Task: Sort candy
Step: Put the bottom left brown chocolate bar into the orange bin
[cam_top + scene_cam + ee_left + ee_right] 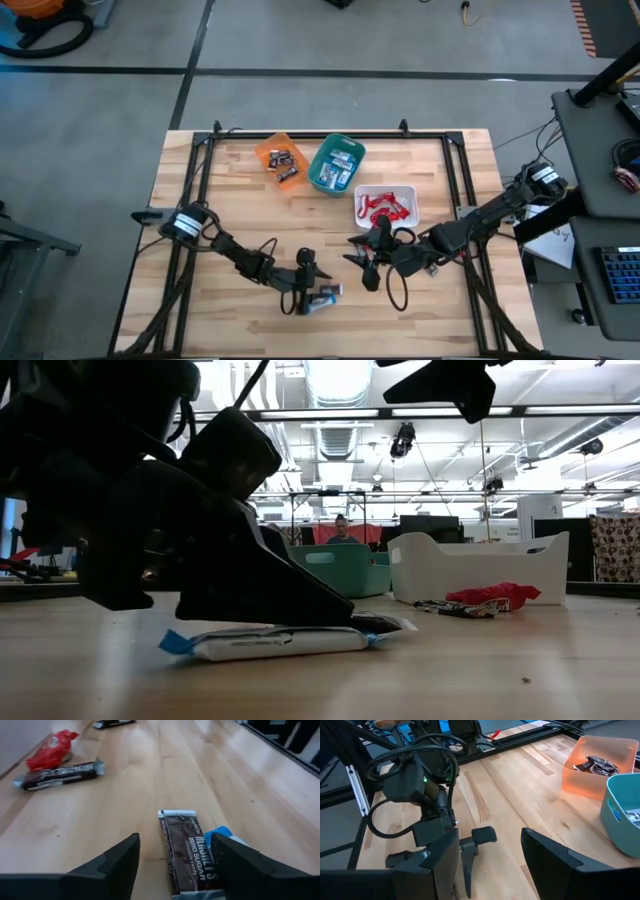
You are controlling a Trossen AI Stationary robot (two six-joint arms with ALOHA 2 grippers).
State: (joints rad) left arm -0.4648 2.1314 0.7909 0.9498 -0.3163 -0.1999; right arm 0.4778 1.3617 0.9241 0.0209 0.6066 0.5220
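Three bins sit in a row toward the back of the wooden counter (240, 210): an orange bin (279, 158) holding dark-wrapped bars, a teal bin (337, 164) holding light blue-and-white ones, and a white bin (386, 207) with red ones inside. Out in front of them, near the counter's front edge, the left claw (303, 292) hangs low with its fingers spread wide and nothing gripped between them yet, right over the last loose sweets. From the left wrist view, a dark brown bar (186, 851) lies flat on the wood in the gap between the fingers, and a light blue-and-white bar (275, 643) peeks out just beside it, partly under one finger; the low view shows the pair lying together, the blue one in front. The right claw (364, 262) waits close by, in front of the white bin, also spread wide and empty, its arm reaching in from the right edge and crowding the space between the bins and the loose bars. Farther off, beside the white bin, I can make out one red candy (51, 751) and one more dark bar (59, 774) touching it on the counter, and possibly a third dark piece beyond them, though it is cut off at the edge. So five loose pieces at most. A person sits far back in the room behind the teal bin.
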